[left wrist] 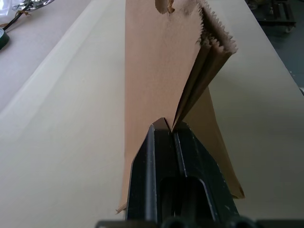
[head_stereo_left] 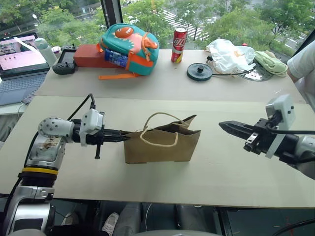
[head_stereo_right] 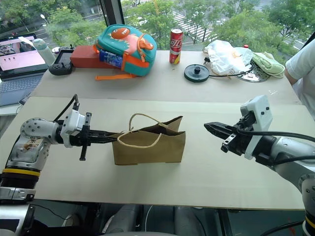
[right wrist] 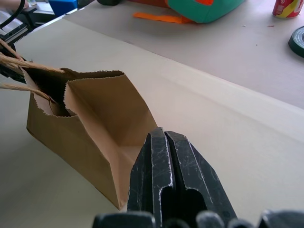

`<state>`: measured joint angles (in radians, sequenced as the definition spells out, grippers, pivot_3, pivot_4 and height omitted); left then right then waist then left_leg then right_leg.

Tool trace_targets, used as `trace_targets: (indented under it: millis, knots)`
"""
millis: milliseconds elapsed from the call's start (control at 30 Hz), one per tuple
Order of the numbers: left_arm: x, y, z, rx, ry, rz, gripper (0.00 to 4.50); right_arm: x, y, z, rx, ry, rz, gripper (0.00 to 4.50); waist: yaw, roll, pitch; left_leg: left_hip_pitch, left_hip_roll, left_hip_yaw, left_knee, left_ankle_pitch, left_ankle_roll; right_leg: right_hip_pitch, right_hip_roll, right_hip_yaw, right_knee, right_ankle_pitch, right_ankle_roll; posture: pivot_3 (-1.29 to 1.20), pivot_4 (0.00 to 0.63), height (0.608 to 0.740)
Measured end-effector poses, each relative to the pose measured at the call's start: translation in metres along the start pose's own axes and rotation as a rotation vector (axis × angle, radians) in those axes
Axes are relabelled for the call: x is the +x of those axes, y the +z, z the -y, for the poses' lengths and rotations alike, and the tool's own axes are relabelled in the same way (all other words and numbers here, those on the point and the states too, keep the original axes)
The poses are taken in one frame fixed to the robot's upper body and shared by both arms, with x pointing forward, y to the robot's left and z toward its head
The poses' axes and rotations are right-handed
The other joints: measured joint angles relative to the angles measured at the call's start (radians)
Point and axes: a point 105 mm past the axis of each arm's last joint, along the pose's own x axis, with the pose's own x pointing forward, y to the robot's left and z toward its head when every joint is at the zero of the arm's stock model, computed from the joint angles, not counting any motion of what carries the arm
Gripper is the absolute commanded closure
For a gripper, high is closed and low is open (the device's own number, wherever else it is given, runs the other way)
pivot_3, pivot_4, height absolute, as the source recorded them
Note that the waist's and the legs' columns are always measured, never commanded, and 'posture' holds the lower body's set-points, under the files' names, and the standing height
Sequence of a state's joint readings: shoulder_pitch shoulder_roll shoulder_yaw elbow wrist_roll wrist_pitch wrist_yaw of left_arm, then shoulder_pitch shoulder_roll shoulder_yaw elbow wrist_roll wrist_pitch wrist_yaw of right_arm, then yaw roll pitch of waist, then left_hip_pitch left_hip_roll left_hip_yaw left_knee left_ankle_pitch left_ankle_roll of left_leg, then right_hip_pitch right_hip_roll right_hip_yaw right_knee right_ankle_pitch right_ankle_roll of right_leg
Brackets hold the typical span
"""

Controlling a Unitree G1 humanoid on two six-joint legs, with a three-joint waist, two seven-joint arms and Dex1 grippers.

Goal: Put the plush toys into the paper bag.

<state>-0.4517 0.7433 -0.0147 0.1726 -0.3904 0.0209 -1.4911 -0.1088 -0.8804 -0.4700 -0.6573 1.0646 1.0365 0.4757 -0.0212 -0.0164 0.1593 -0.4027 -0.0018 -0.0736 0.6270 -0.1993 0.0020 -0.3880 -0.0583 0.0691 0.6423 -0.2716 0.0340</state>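
Brown paper bag upright between closed fingers, tabletop around.

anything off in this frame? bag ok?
Paper bag stands on the table but leans, its mouth only partly open, one side fold pinched in the shut left gripper. No spill or tear.

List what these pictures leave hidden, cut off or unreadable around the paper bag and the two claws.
- Paper bag: its inside is hidden by its own walls in the head views and dark in the right wrist view, so any contents cannot be told.
- Left claw: shut at the bag's side fold; a real pinch is unclear.
- Right claw: shut, clear of the bag.
- Backpack: hides what lies behind it.
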Motion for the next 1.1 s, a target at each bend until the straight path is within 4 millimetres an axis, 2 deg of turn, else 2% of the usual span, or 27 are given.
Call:
trace_targets:
  millis: [67, 233, 367, 733, 833, 1100]
  knots:
    - [0.0, 0.0, 0.0, -0.002, -0.006, -0.006, 3.37, 0.001, -0.001, -0.001, -0.001, 0.008, -0.005, 4.5, 0.0, 0.0, 0.0, 0.0, 0.0, 0.0, 0.0, 0.0, 0.0, 0.0, 0.0, 0.0, 0.0, 0.0, 0.0, 0.0, 0.15, 0.74]
    - [-0.004, -0.001, 0.0, -0.066, -0.009, -0.015, 1.54, 0.0, 0.0, -0.004, -0.014, 0.041, -0.018, 4.5, 0.0, 0.0, 0.0, 0.0, 0.0, 0.0, 0.0, 0.0, 0.0, 0.0, 0.0, 0.0, 0.0, 0.0, 0.0, 0.0, 0.15, 0.74]
    - [-0.014, 0.006, -0.002, -0.161, -0.015, -0.038, 1.54, -0.001, 0.0, -0.005, -0.017, 0.059, -0.027, 4.5, -0.001, 0.0, 0.0, 0.0, 0.0, 0.0, 0.0, 0.0, 0.0, 0.0, 0.0, 0.0, 0.001, 0.0, 0.0, 0.0, 0.15, 0.74]
    - [-0.055, 0.06, -0.008, -0.421, 0.011, 0.0, 1.54, -0.003, 0.005, 0.003, -0.026, 0.065, -0.019, 4.5, -0.009, 0.0, 0.0, 0.001, 0.001, 0.0, 0.0, 0.0, 0.0, -0.001, 0.0, 0.0, 0.001, -0.004, 0.006, 0.0, 0.15, 0.74]
    - [-0.059, 0.062, -0.009, -0.446, 0.037, 0.029, 1.54, -0.003, 0.007, 0.003, -0.035, 0.071, -0.013, 4.5, -0.009, 0.0, 0.0, 0.0, 0.001, 0.0, 0.0, 0.0, 0.0, -0.001, 0.0, 0.0, 0.001, -0.003, 0.006, 0.0, 0.15, 0.74]
    - [-0.06, 0.052, -0.005, -0.467, 0.075, 0.02, 1.54, -0.002, 0.007, 0.003, -0.027, 0.096, -0.012, 4.5, -0.009, 0.0, 0.0, 0.0, 0.0, 0.0, 0.0, 0.0, 0.0, -0.001, 0.0, 0.0, 0.001, -0.001, 0.001, 0.0, 0.15, 0.74]
